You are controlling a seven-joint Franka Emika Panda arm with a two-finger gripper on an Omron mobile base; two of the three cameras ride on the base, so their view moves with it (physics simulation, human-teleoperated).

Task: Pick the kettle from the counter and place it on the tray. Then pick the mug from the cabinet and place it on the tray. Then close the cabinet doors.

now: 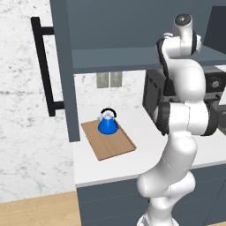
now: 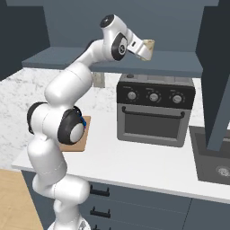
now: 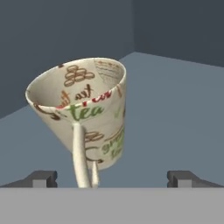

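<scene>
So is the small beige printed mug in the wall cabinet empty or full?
Empty: the hand view looks into the beige printed mug and its patterned inside wall is bare.

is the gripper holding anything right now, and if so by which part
Nothing is held. The gripper is open, its fingertips spread wide on either side of the mug, whose handle faces the hand on the cabinet shelf.

- The kettle is almost wholly hidden behind the arm's elbow in the right base view.
- The tray is partly covered there too.
- The outer bend of the mug's handle is cut off between the fingers.
</scene>
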